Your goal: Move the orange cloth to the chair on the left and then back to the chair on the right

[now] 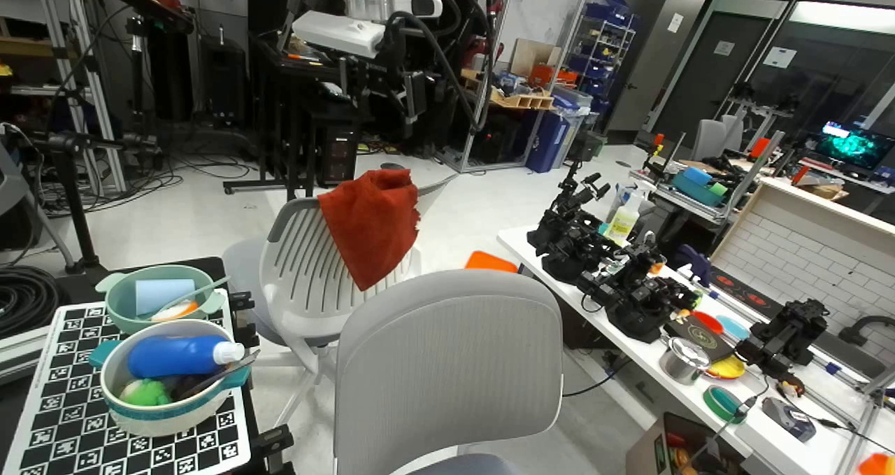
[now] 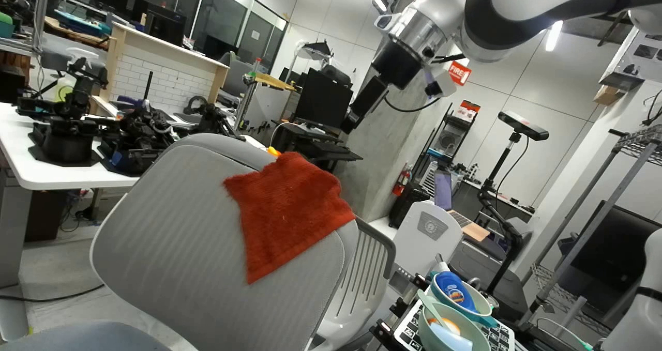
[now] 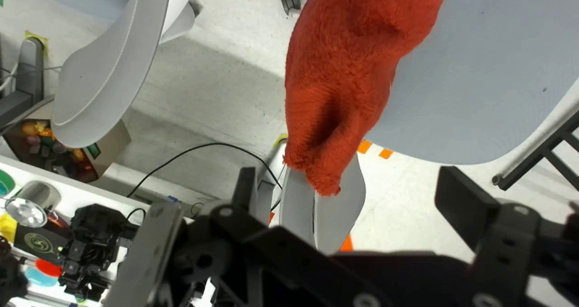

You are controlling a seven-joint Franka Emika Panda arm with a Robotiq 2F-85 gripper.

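The orange cloth (image 1: 374,227) hangs over the top of a grey chair's backrest (image 1: 297,265); it also shows in an exterior view (image 2: 289,211) and the wrist view (image 3: 344,72). A second grey chair (image 1: 447,363) stands beside it, its backrest bare; in the wrist view it is at the left (image 3: 108,72). My gripper (image 3: 350,196) is open, its fingers wide apart with nothing between their pads. It is above the draped chair, apart from the cloth, in both exterior views (image 1: 391,108) (image 2: 354,117).
A stand with a checkered board (image 1: 63,391) carries two bowls (image 1: 164,408) (image 1: 133,279) of kitchen items beside the chairs. A white table (image 1: 629,349) with black robot arms stands on the opposite side. A bin (image 3: 59,153) sits by the table.
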